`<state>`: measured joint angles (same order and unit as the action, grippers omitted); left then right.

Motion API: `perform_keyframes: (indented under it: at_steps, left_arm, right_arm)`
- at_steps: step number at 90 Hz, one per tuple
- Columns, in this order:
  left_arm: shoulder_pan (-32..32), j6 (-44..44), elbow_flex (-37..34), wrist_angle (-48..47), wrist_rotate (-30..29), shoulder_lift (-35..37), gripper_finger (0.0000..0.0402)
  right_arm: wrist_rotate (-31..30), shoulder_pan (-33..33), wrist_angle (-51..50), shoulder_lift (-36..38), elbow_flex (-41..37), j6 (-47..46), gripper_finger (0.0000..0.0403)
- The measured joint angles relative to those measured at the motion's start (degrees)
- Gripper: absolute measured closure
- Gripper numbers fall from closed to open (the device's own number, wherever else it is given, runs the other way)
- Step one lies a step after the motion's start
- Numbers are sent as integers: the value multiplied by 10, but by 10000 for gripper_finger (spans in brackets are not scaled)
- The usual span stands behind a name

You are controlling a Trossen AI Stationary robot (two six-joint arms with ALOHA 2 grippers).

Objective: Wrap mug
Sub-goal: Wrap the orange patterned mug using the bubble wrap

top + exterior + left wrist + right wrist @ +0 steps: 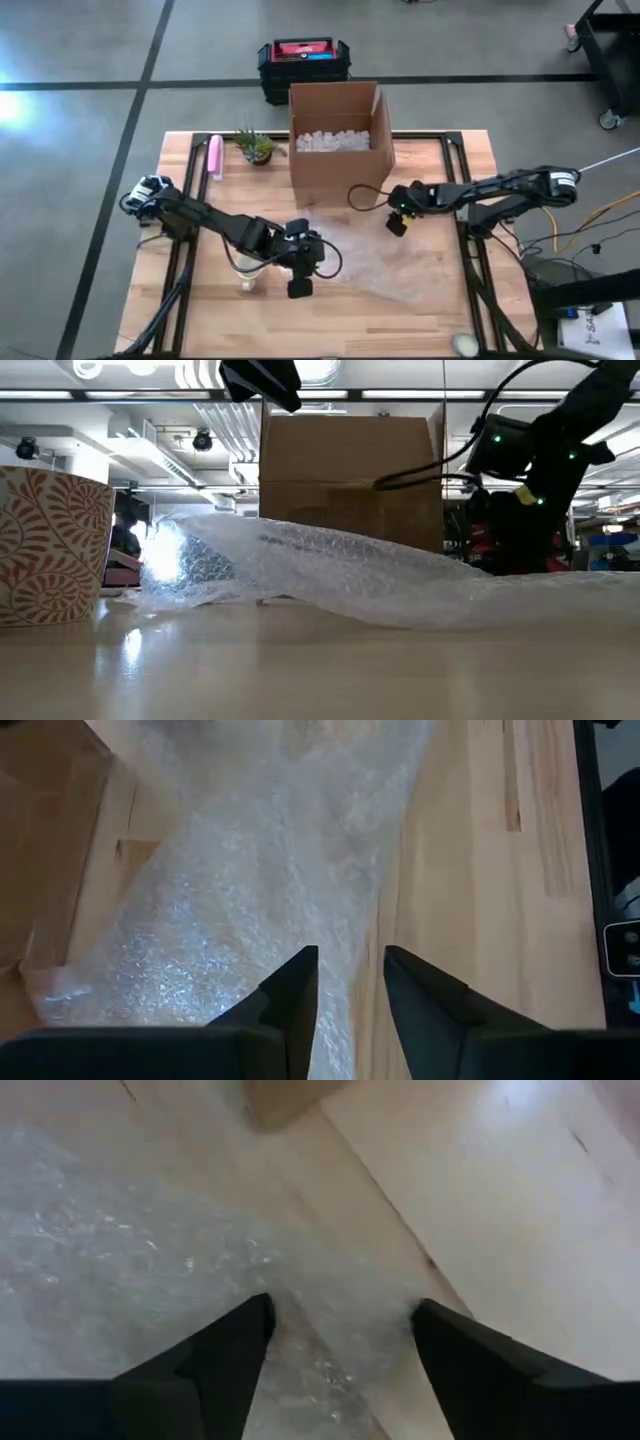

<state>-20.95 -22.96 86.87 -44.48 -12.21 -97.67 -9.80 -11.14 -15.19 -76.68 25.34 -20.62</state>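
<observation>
Centre of table: clear bubble-wrap sheet [385, 262] lies flat on the light wooden table [440, 315], spreading toward lower right of the high view.
Mug: white mug with orange leaf pattern [48, 547] stands upright at far left of the low view, its left side cut off by the frame; in the high view only a pale bit [248, 272] shows, under the left arm.
Left gripper [299, 288]: lower centre of the high view, over the wrap's left edge, fingers [291, 990] a narrow gap apart, holding nothing.
Right gripper [396, 225]: right of centre, above the wrap's upper edge, fingers [238, 1342] spread wide, empty.
Surroundings: open brown cardboard box [338, 132] with white filler at top centre, wrap's edge near its base; small green potted plant [256, 147] and pink tube [214, 156] upper left; black-and-red case [303, 62] on the floor beyond.
Obstruction: humped wrap hides the box's base in the low view.
</observation>
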Motion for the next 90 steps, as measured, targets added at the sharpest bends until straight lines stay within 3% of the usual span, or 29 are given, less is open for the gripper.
perform_keyframes:
  at_steps: [13, 22, 27, 47, 61, 76, 90]
  left_arm:
    - [0, 0, 0, 1, 1, 0, 290]
    - [0, 0, 0, 0, 1, 0, 289]
    - [0, 0, 0, 1, 1, 0, 290]
    - [0, 0, 0, 1, -6, 0, 304]
    - [0, 0, 0, 2, -8, 0, 311]
    - [0, 0, 0, 4, -8, 0, 320]
    - [1, 1, -3, 6, -10, 0, 326]
  right_arm:
    - [2, 7, 19, -20, 2, 23, 267]
    - [9, 13, 3, 9, 3, 49, 363]
    - [18, 18, -39, 37, 13, 58, 388]
    - [4, 68, -184, 175, 85, 100, 398]
    - [4, 141, -209, 266, 106, 89, 400]
    - [14, 276, -196, 325, 108, 9, 402]
    - [14, 429, -166, 326, 108, -116, 402]
